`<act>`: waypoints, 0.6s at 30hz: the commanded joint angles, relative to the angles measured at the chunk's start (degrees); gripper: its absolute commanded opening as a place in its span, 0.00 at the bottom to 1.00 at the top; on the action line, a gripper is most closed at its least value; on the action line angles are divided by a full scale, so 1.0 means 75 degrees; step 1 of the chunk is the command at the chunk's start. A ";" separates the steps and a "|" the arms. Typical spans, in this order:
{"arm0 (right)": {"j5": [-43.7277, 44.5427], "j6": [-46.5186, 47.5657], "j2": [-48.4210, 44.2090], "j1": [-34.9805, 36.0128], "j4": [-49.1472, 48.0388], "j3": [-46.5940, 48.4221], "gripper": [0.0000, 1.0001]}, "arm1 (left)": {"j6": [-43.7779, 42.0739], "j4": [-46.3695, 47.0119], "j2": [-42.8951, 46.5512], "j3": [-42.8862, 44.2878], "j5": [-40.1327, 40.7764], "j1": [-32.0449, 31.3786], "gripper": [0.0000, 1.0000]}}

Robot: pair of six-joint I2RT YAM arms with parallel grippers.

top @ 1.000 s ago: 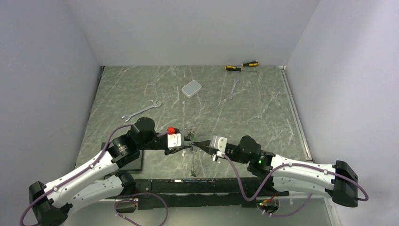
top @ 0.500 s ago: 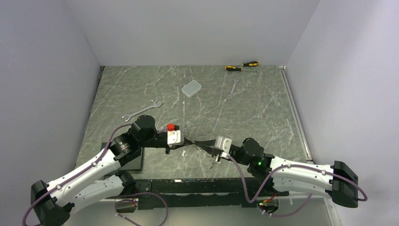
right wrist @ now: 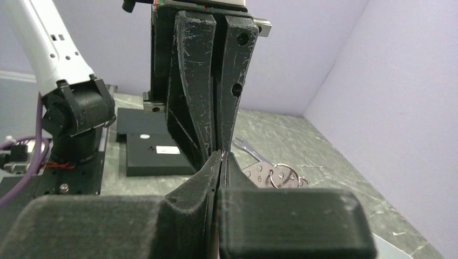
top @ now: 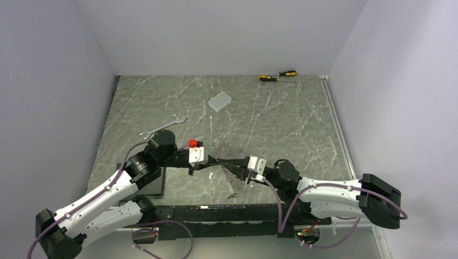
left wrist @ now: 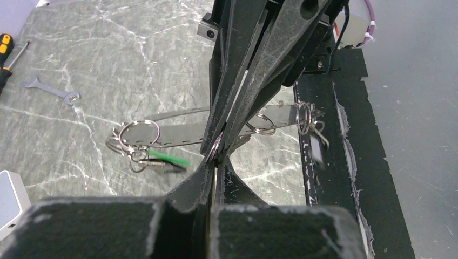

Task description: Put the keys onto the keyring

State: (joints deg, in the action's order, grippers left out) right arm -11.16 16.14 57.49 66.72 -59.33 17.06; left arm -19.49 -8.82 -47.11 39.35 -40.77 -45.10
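Observation:
My left gripper (top: 214, 162) and right gripper (top: 231, 165) meet tip to tip above the near middle of the table. Both are shut on the keyring (left wrist: 178, 132), a thin silvery perforated loop held in the air that runs front to back beneath the fingers. Small split rings (left wrist: 139, 133) hang on it. A green key (left wrist: 168, 159) and a dark blurred key beside it hang below the loop's back end. No blue key shows. In the right wrist view my shut right gripper (right wrist: 220, 157) touches the left fingers (right wrist: 194, 86), with the keyring (right wrist: 259, 174) showing to its right.
A wrench (top: 162, 127) lies left of centre, and another wrench (top: 268, 101) lies at the back right. Two yellow-and-black screwdrivers (top: 278, 75) lie at the far edge. A grey box (top: 220, 101) sits at the back middle. A black block (top: 156, 183) is by the left arm.
The keyring already stretched front to back beneath the joined tips; now it still does, with its broad side showing more. The left gripper rose a little and closed and the right arm shifted left.

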 commanded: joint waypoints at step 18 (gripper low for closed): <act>-0.0367 -0.0324 -0.0036 0.0034 -0.1485 -0.0107 0.00 | 0.0238 0.0570 0.0718 -0.0244 -0.0066 0.0110 0.30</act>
State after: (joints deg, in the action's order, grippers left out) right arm -12.60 14.92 59.53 66.59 -66.92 16.58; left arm -18.72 -7.40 -43.62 38.57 -40.69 -44.29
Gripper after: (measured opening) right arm 0.013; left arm 0.281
